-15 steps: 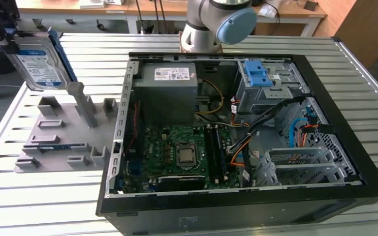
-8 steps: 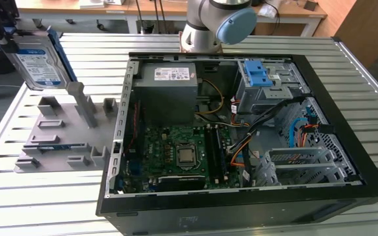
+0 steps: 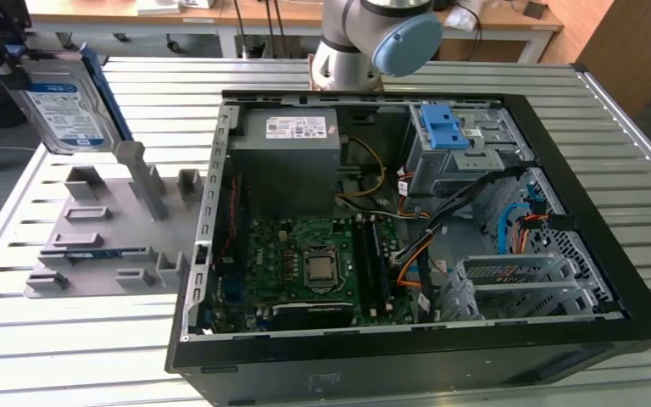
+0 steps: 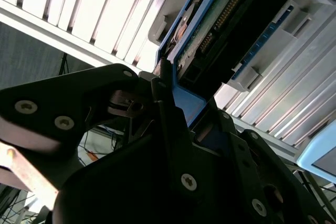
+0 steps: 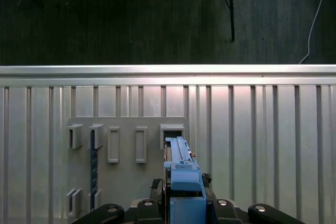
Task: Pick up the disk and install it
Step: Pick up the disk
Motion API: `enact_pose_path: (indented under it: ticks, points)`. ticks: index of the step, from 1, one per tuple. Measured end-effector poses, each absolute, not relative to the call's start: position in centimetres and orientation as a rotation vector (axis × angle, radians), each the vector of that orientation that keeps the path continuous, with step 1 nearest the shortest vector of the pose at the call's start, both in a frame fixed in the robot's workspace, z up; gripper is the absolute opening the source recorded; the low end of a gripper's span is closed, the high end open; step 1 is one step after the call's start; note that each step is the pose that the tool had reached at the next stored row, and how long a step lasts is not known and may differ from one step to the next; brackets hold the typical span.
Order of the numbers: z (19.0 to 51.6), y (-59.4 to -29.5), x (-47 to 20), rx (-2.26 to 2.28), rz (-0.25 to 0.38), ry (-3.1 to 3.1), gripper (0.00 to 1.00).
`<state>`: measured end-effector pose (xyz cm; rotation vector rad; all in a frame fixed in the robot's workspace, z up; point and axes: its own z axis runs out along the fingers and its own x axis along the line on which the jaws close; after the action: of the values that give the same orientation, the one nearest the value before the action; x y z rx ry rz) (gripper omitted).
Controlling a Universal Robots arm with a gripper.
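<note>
My claw (image 4: 168,80) was clamped on the disk (image 3: 60,102), which hung right under it, above the grey rack (image 3: 99,229). Picking up looked done, but installing was not. I think the carry called for a firm hold. The exterior view showed the open case (image 3: 416,365), well apart. The second wrist view showed the grip up close.

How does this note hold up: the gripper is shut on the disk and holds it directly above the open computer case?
One detail is wrong. The gripper is shut on the disk, but holds it above the grey slotted holder, to the exterior view's left of the computer case, as the exterior view shows.
</note>
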<state>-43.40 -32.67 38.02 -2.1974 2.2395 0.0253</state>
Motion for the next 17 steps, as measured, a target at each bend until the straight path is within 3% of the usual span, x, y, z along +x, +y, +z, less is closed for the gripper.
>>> enact_pose_path:
  ticks: [17]
  points:
    - [39.03, -32.67, -43.41, -2.197, 0.025, 2.239, 0.36]
